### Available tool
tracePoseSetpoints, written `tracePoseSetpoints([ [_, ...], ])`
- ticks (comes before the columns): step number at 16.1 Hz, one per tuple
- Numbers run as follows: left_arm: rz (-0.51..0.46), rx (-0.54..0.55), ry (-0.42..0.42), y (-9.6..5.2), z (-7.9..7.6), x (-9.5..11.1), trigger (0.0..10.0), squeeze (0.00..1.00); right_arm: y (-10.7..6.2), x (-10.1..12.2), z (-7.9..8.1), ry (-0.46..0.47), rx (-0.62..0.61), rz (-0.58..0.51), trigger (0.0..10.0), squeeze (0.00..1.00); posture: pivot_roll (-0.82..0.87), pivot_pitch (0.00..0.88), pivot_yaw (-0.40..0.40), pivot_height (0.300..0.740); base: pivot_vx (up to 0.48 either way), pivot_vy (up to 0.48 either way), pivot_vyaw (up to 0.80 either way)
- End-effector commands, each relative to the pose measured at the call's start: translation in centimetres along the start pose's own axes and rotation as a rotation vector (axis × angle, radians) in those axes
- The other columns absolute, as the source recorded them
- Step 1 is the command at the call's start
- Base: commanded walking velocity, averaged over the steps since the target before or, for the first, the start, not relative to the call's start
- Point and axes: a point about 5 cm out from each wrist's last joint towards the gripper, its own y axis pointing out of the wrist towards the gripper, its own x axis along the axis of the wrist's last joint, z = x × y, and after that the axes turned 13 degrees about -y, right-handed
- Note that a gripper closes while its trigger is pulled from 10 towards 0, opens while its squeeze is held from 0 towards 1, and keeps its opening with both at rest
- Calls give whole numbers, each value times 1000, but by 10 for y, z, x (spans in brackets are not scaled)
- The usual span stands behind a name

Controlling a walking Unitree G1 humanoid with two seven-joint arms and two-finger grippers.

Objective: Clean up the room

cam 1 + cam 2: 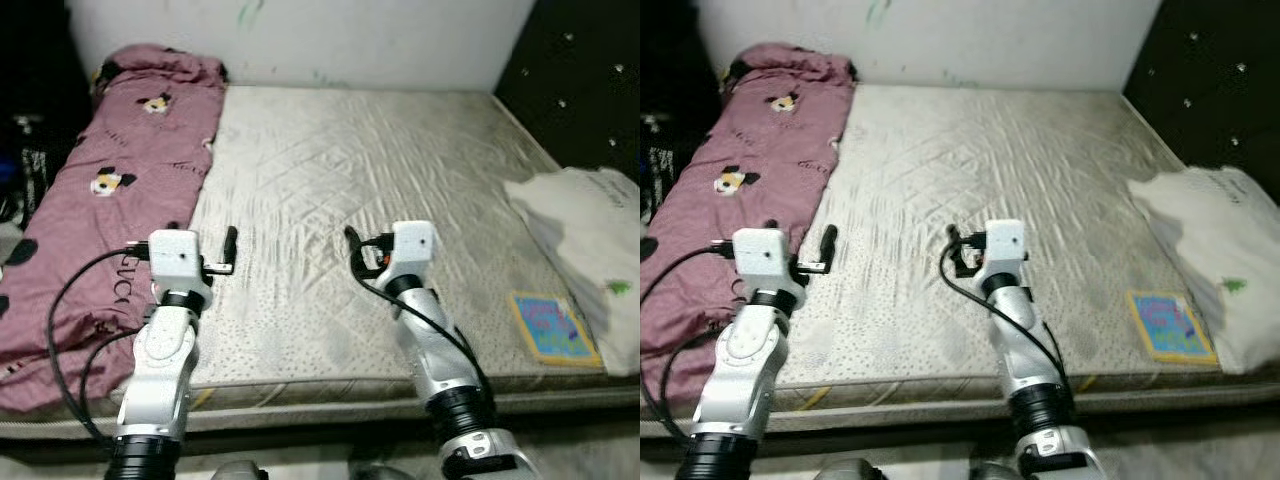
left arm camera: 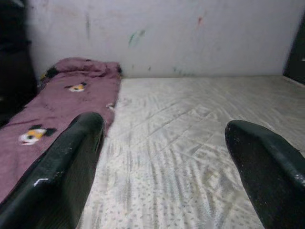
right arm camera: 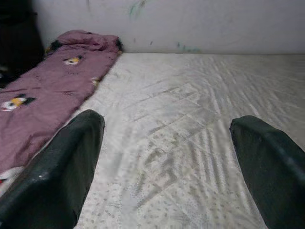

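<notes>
While both arms hover well above the near edge of the bed, nothing held in either gripper.

Bed: wide mattress under a pale beige quilted sheet (image 1: 370, 180), reaching from the near edge up to the white wall.

Blanket: long mauve-pink blanket printed with cartoon mice (image 1: 120, 190), laid along the left side of the bed; long axis from near edge to wall, far end bunched up by the wall, near end drooping over the mattress edge.

Book: small flat colourful picture book with a yellow border (image 1: 553, 328), face up near the front right corner of the mattress, just beside the bag; long axis roughly near-to-far, slightly skewed.

Bag: white cloth bag (image 1: 590, 240), crumpled on the right edge of the bed, partly hanging past it.

Left gripper: left gripper (image 1: 228, 250) over the sheet just beside the blanket's edge, pointing toward the wall; fingers (image 2: 62, 176) spread wide, empty.

Right gripper: right gripper (image 1: 354, 245) over the middle of the sheet, well apart from book and bag; fingers (image 3: 62, 176) likewise spread wide, empty.

Done, by the look of it: little or nothing certain; middle of the sheet bare, blanket lying fairly straight.

Left to do, as a judgement: book and bag to be lifted off the bed, blanket perhaps folded or spread; task early.

Likely nearest target: blanket for the left arm, book for the right.
</notes>
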Motion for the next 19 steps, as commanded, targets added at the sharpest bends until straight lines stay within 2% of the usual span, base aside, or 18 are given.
tracePoseSetpoints([
  [1, 12, -14, -13, 0, -6, -2, 10000, 0, -1, -4, -7, -2, -22, 19, 10000, 0, 69, 0, -37, 740, 0, 480, 0],
  [5, 12, -11, -24, 0, -6, -2, 10000, 0, -1, -4, -6, -16, -10, 26, 10000, 0, 67, 0, -38, 740, 0, 480, -252],
  [19, 16, 6, -44, 2, -5, -2, 10000, 0, -1, -4, -6, -12, -6, 29, 10000, 0, 62, 0, -37, 740, 0, 480, 0],
])
